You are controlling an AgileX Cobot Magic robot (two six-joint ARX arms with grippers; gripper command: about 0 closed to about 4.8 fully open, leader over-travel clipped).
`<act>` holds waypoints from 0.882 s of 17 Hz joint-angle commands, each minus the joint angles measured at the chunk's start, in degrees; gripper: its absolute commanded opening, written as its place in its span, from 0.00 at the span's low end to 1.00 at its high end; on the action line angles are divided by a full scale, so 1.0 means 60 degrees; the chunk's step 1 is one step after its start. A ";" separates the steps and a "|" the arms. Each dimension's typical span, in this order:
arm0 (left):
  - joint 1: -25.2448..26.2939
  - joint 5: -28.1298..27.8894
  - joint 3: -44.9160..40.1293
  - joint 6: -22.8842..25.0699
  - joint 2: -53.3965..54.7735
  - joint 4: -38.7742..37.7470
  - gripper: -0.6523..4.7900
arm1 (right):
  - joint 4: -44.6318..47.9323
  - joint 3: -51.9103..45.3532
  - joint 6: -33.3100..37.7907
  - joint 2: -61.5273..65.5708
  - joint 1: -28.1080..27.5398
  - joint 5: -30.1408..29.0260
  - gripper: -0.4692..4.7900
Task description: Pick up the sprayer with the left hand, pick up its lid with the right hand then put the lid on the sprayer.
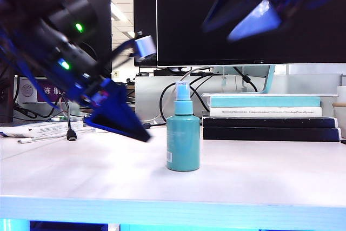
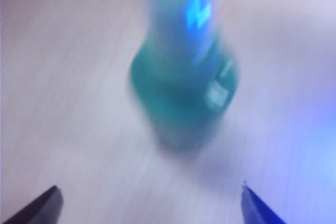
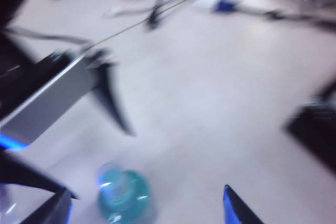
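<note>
Sprayer (image 1: 183, 142) front and centre — the teal bottle stands upright on the white counter (image 1: 259, 177), its white barcode label low on its side, and the clear lid (image 1: 183, 91) sits on its nozzle top, almost see-through. Nothing is touching the bottle. To the sprayer's left, the left gripper (image 1: 121, 120) hangs just above the counter, near the bottle but clearly apart from it, jaws spread wide and empty. The left wrist view, badly blurred, puts the sprayer (image 2: 181, 90) ahead of the left gripper (image 2: 149, 203), with both dark fingertips (image 2: 44, 205) wide of it on either side. Up above and to the right of the sprayer, the right gripper (image 1: 251, 20) hovers high, well clear of the bottle — also blurred. Its own wrist camera looks down on the sprayer (image 3: 123, 198) from over the top, the right gripper (image 3: 144, 208) released, jaws parted with nothing between them. Behind the sprayer to its right, a stack of books (image 1: 270, 117) lies flat on the counter.
</note>
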 commanded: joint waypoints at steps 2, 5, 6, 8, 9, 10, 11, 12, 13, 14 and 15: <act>0.0000 -0.2739 -0.0015 -0.1413 -0.1752 -0.0608 1.00 | -0.0011 0.0018 0.0419 -0.1643 0.0007 0.2572 0.78; 0.0284 -0.3883 -0.0018 -0.1894 -0.3457 -0.0772 1.00 | 0.0015 -0.0066 0.0408 -0.3217 -0.0018 0.4215 0.78; 0.0608 -0.3880 -0.0018 -0.2412 -0.4120 -0.0769 1.00 | 0.0127 -0.0280 0.0408 -0.3858 -0.0062 0.4572 0.73; 0.1297 -0.3847 -0.0022 -0.2849 -0.4972 -0.0765 1.00 | 0.0375 -0.0765 0.0404 -0.4765 -0.0237 0.4870 0.65; 0.1708 -0.3687 -0.0025 -0.2929 -0.5421 -0.0743 1.00 | 0.0616 -0.1202 0.0390 -0.5333 -0.0423 0.4983 0.61; 0.2422 -0.3406 -0.0084 -0.2925 -0.6073 -0.0619 1.00 | 0.0889 -0.1956 0.0401 -0.6145 -0.0834 0.5049 0.58; 0.3144 -0.3009 -0.0229 -0.2936 -0.6568 -0.0444 1.00 | 0.1096 -0.2586 0.0430 -0.6801 -0.1235 0.5049 0.52; 0.3592 -0.2779 -0.0423 -0.3020 -0.6856 -0.0248 1.00 | 0.1381 -0.3013 0.0481 -0.7165 -0.1497 0.5049 0.47; 0.4426 -0.2310 -0.0965 -0.3464 -0.7333 0.0342 1.00 | 0.1949 -0.3661 0.0882 -0.7734 -0.1967 0.4998 0.41; 0.4932 -0.1942 -0.1326 -0.3665 -0.7570 0.0667 1.00 | 0.2291 -0.4007 0.1162 -0.8007 -0.2204 0.4834 0.40; 0.5741 -0.1457 -0.1974 -0.4156 -0.8003 0.1184 1.00 | 0.2677 -0.4492 0.1450 -0.8317 -0.2444 0.4459 0.33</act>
